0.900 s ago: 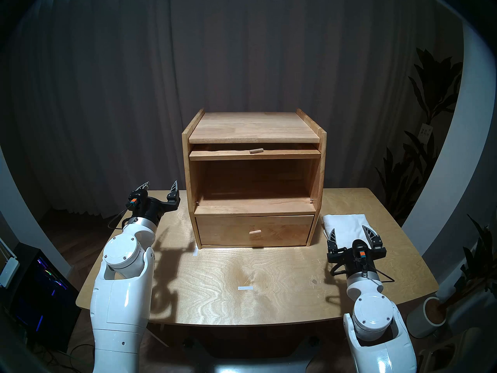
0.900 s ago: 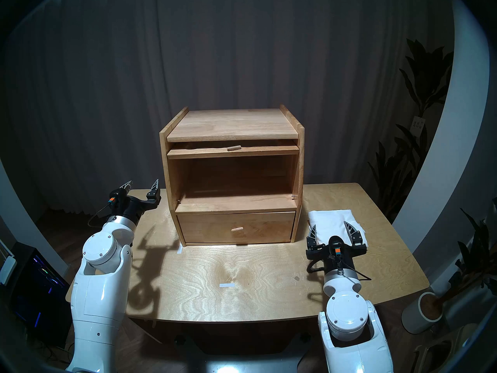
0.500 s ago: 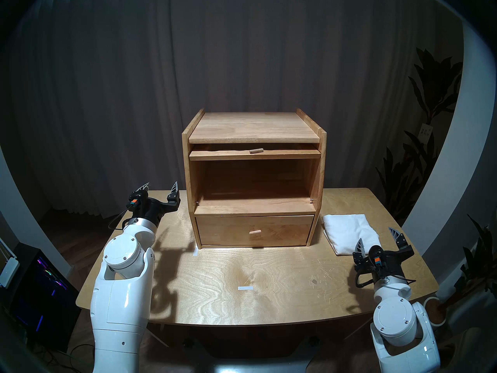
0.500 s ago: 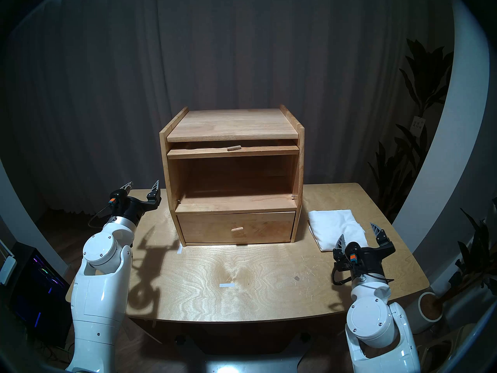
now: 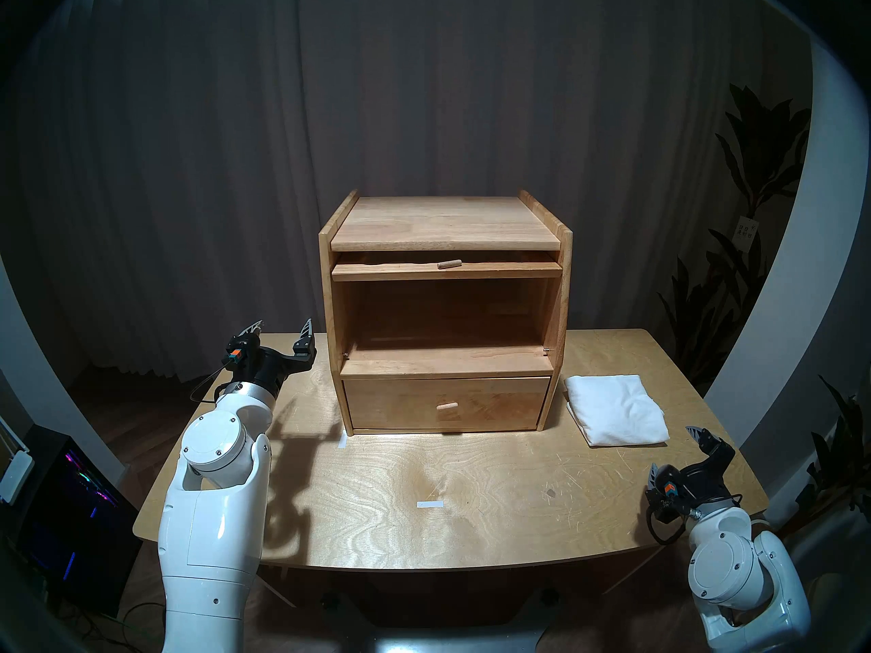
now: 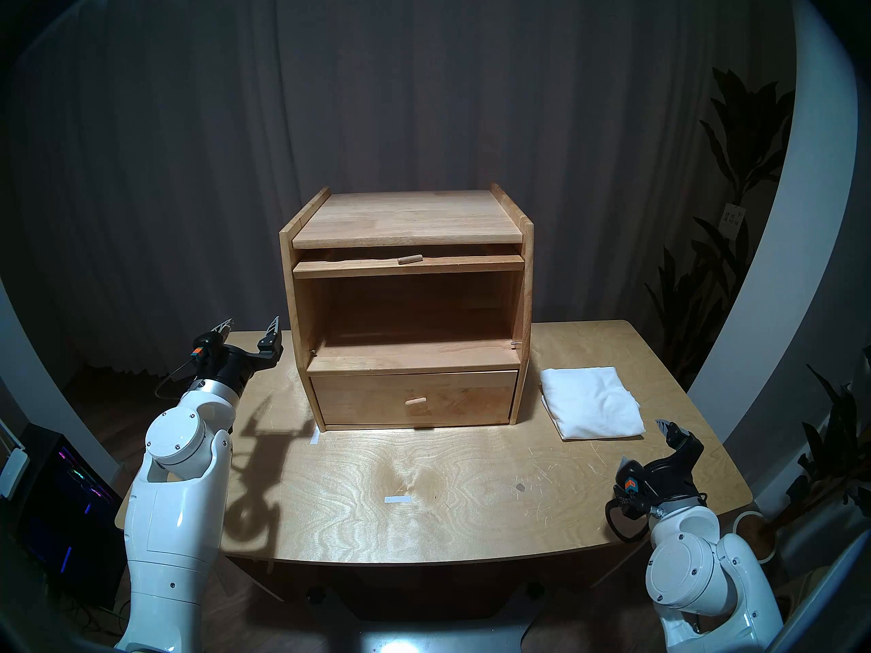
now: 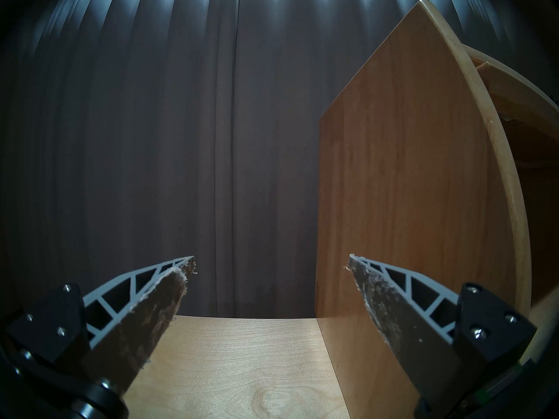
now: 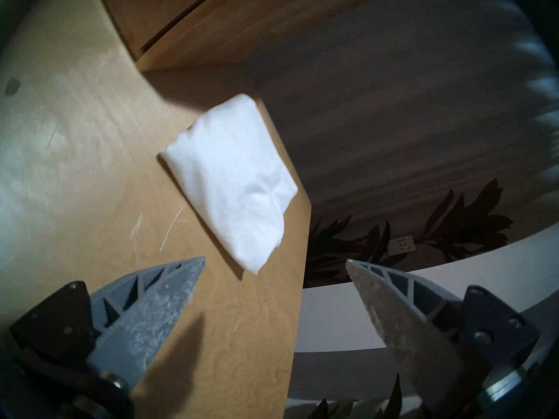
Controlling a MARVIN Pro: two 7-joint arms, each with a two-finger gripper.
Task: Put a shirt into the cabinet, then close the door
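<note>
the right gripper (image 5: 674, 454) hangs by the table's (image 5: 471, 520) right edge, fingers spread, empty. beyond it the folded white shirt (image 5: 615, 409) lies beside the cabinet (image 5: 445, 223). the left gripper (image 5: 281, 327), also spread and empty, hovers left of the cabinet, whose door (image 5: 445, 271) is slid up, compartment bare.

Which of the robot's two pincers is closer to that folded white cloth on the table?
The right pincer. It hangs open just off the shirt's near right corner, not touching. The left pincer is open on the far side of the cabinet, by its left wall.
</note>
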